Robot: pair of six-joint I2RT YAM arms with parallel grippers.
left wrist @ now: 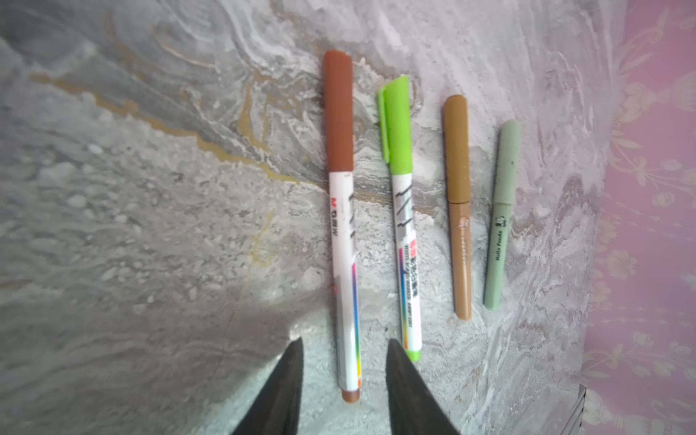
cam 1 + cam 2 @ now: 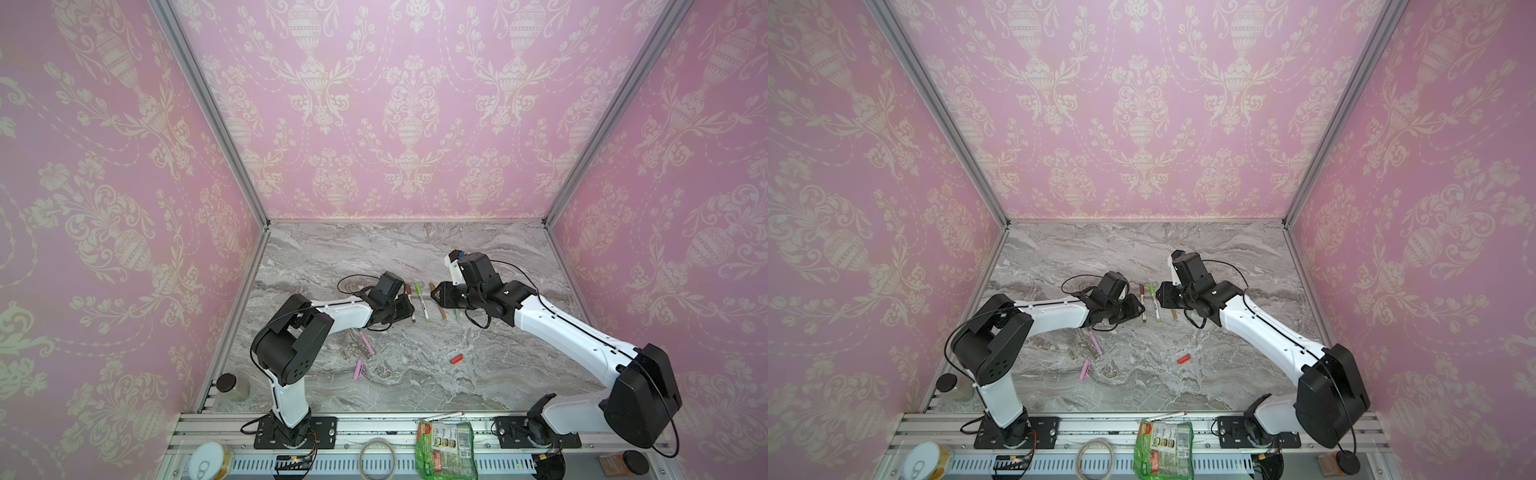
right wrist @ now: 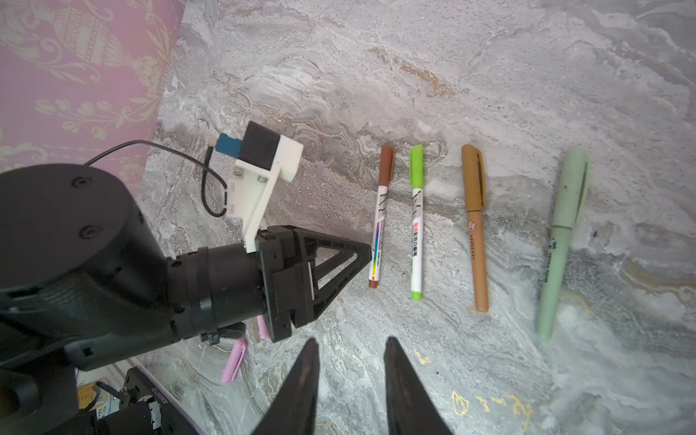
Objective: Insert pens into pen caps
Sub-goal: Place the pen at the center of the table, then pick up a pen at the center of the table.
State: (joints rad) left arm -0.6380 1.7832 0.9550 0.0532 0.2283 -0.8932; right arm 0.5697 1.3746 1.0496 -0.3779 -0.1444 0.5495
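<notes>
Your left pincer [image 1: 345, 341] stands apart, one tip on each side of the tail end of the brown-capped pen [image 1: 344, 244], which lies flat on the bench [image 1: 150, 226]. Your right pincer [image 3: 351, 339] is apart also, with nothing between. Just beside the brown-capped pen lies the green-capped pen [image 1: 405, 226], farther the tan pen [image 1: 459, 211], farthest the pale green pen [image 1: 501, 226]. The red cap [image 2: 456, 358] lies well apart from it.

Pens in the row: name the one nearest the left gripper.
The brown-capped white pen, at the row's end: its tail lies between the left gripper's open jaws. The green-capped, tan and pale green pens lie beyond it.
</notes>
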